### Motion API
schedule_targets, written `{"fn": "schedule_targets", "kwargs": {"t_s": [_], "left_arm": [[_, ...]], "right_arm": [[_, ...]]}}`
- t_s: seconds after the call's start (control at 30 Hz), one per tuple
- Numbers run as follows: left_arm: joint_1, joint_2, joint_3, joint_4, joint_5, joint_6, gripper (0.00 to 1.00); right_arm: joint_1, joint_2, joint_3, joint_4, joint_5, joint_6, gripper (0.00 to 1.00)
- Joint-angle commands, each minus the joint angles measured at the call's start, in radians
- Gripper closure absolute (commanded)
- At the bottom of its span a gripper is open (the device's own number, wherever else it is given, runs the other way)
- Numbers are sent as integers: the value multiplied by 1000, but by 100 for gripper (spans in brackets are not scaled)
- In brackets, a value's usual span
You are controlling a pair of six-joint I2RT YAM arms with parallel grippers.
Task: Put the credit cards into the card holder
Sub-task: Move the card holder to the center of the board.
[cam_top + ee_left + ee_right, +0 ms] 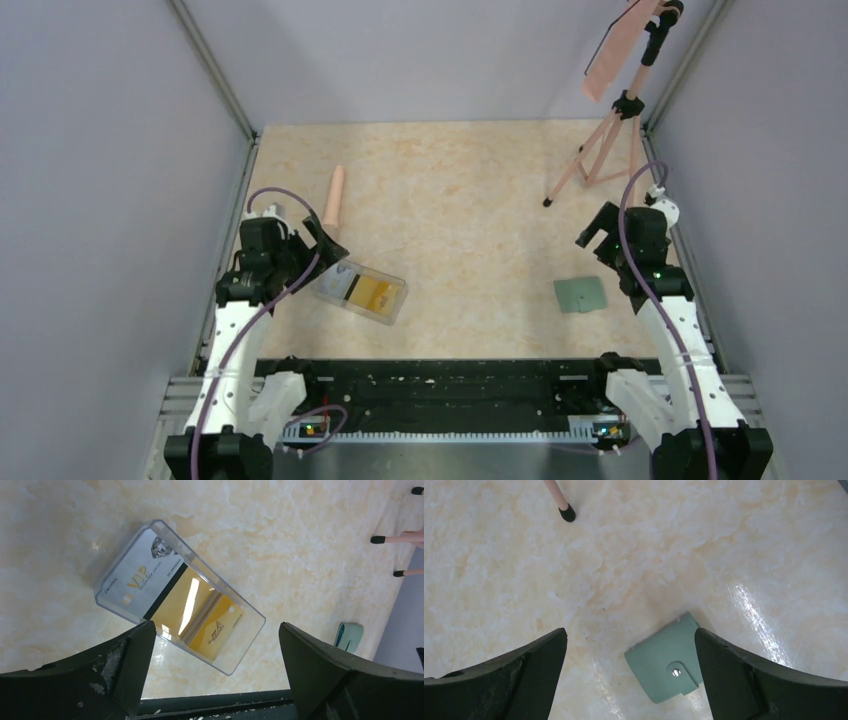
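Observation:
The credit cards (200, 611) lie inside a clear rectangular plastic box (360, 290) on the left of the table: a whitish one marked VIP (137, 577) and yellow-orange ones beside it. My left gripper (212, 640) hovers over the box, open and empty. The card holder (665, 664), a muted-green wallet with its snap tab fastened, lies flat on the right of the table (581, 294). Above it hangs my right gripper (631, 645), open, with nothing between its fingers.
A pink tripod (610, 130) with black feet stands at the back right, one foot (567, 513) close to the right arm. A pale pink stick (334, 196) lies at the back left. Grey walls close in three sides of the marbled table (470, 220).

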Motion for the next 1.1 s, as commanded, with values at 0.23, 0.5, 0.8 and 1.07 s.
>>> {"fn": "schedule_targets", "kwargs": {"t_s": [0.23, 0.5, 0.8, 1.07], "left_arm": [[1, -101, -45, 49, 186, -23, 1], [-85, 48, -24, 166, 340, -22, 1], [-446, 275, 57, 334, 261, -164, 1], [-621, 444, 144, 393, 247, -218, 1]], "right_arm": [[-9, 42, 103, -154, -61, -6, 1], [-9, 94, 80, -261, -136, 57, 4], [-57, 73, -4, -386, -259, 97, 12], [-122, 92, -103, -413, -223, 236, 9]]}}
